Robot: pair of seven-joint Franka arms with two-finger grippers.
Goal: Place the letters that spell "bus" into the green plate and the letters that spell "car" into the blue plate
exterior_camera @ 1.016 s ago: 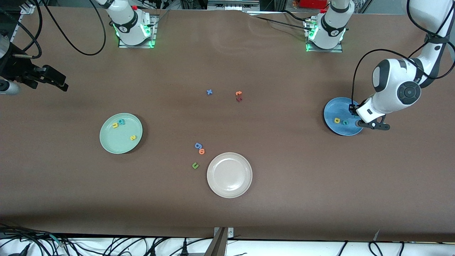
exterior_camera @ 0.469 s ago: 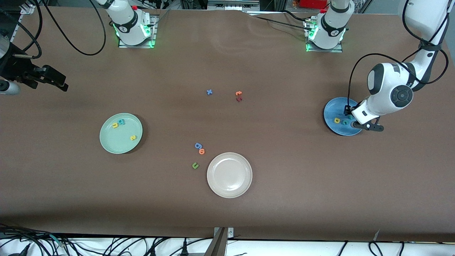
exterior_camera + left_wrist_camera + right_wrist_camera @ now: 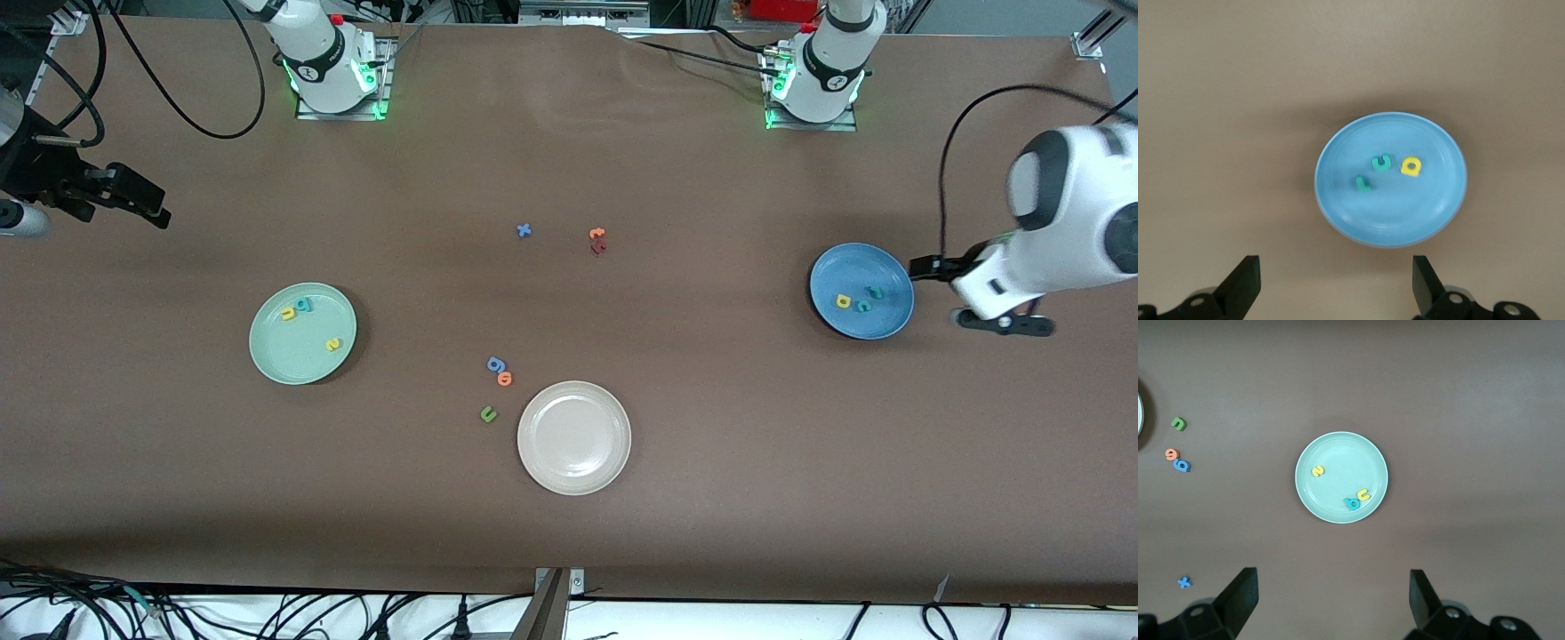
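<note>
From the front, the blue plate (image 3: 861, 291) holds yellow "a" (image 3: 842, 301), teal "c" (image 3: 862, 306) and teal "r" (image 3: 876, 292); the green plate (image 3: 302, 333) holds "bus". The left wrist view shows the left gripper (image 3: 1335, 287) spread, empty. The right wrist view shows the right gripper (image 3: 1331, 603) spread, waiting. These foam letters look light and squashy; pinch them across a stroke.

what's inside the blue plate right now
The blue plate holds three foam letters: a yellow a, a teal c and a teal r. Nothing covers them.
</note>
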